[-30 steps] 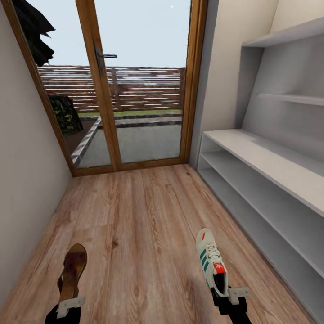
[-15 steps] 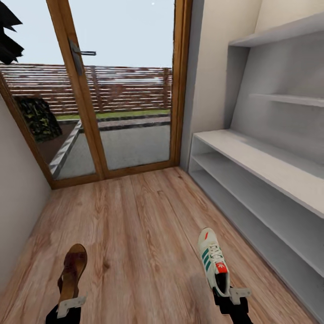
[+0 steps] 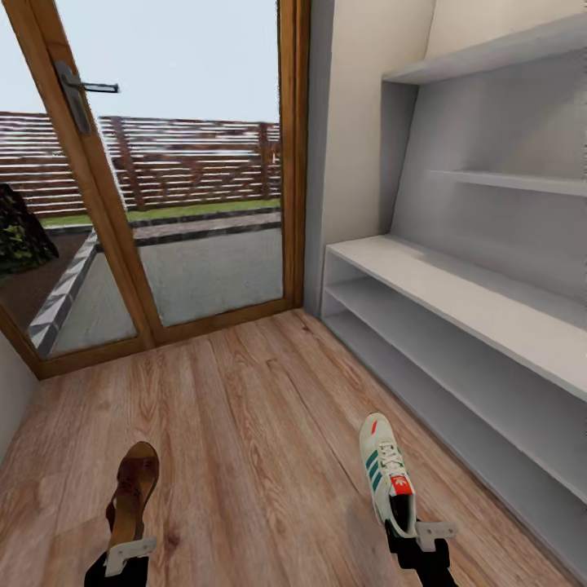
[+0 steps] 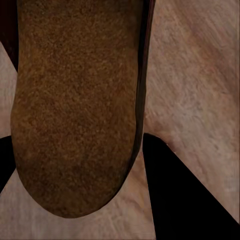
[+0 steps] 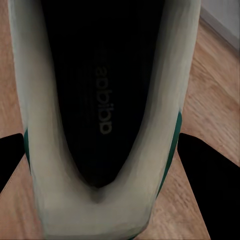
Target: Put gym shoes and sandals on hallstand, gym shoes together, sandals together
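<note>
The job looks partway done, by my reading: the left tool (image 3: 129, 554) is clamped on the heel of a brown leather sandal (image 3: 133, 489) and the right tool (image 3: 424, 538) on the heel of a white gym shoe (image 3: 385, 469), both carried above the corridor floor (image 3: 261, 424). The hallstand (image 3: 456, 302), beside the gym shoe, shows bare shelves, so both still need placing. Beyond the hallstand, wood-grain planks run to a wood-framed glass door (image 3: 163, 187).
</note>
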`<state>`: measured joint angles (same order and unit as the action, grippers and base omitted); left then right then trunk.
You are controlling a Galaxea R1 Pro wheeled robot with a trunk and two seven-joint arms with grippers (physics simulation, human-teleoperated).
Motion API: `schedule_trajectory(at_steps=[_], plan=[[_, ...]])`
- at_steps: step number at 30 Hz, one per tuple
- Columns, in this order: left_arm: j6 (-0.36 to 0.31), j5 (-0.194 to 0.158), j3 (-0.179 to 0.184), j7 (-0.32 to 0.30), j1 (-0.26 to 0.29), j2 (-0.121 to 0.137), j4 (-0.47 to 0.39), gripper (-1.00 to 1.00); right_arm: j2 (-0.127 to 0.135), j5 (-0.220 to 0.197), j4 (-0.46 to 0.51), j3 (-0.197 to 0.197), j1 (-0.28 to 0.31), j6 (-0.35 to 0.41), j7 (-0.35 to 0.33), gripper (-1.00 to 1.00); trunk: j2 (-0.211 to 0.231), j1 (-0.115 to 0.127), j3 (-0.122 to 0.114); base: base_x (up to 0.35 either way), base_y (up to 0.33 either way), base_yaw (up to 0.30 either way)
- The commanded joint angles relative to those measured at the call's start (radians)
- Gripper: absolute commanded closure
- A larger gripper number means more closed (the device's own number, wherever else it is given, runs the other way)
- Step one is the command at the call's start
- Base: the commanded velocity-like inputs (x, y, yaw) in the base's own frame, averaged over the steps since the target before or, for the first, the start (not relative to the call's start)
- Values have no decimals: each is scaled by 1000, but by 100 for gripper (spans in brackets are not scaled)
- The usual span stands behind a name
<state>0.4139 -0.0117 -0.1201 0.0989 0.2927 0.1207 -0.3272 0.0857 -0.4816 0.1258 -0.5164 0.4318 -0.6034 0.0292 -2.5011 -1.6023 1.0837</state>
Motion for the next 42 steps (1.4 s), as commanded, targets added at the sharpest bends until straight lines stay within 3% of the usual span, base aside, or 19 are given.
schedule_trajectory(at_steps=[1,28,42], plan=[[4,3,0,2,0,-2,0,100,0,-6,0,-8,1,-3,3,100,0,0,1,298,216,-268],[5,6,0,2,0,-6,0,100,0,-8,0,-8,1,-3,3,100,0,0,8,264,243,-268],[5,7,0,2,0,-6,0,100,0,-8,0,-8,1,-3,3,100,0,0,13,58,296,-268]])
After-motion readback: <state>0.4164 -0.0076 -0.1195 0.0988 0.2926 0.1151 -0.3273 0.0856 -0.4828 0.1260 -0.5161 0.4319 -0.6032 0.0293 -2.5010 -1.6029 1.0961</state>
